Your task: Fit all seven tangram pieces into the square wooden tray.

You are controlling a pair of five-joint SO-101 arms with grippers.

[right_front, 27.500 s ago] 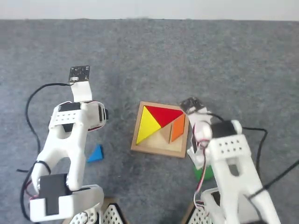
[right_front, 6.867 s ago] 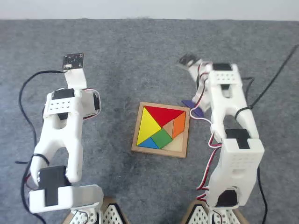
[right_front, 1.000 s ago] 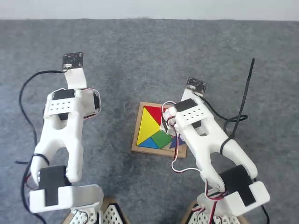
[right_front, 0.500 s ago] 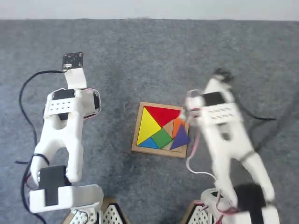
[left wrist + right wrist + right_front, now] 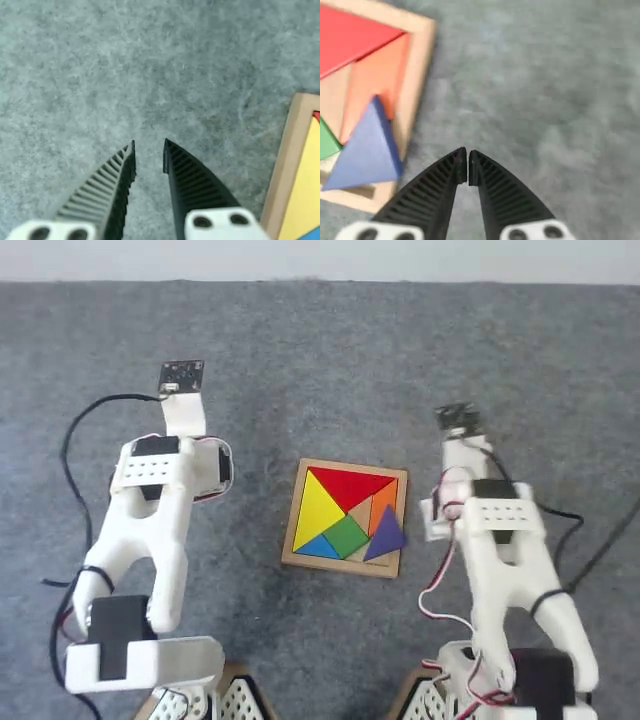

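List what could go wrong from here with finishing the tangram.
1. The purple triangle seems to lie with its tip over the orange piece, with a gap showing along its far edge. It may not sit flat in the tray.
2. The right jaws stand shut beside the tray, above the grey mat. Pushing the triangle from there could slide the whole tray or jolt the neighbouring pieces.

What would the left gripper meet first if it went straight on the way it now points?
Probably only the grey mat; the left gripper points at bare mat, beside the wooden tray.
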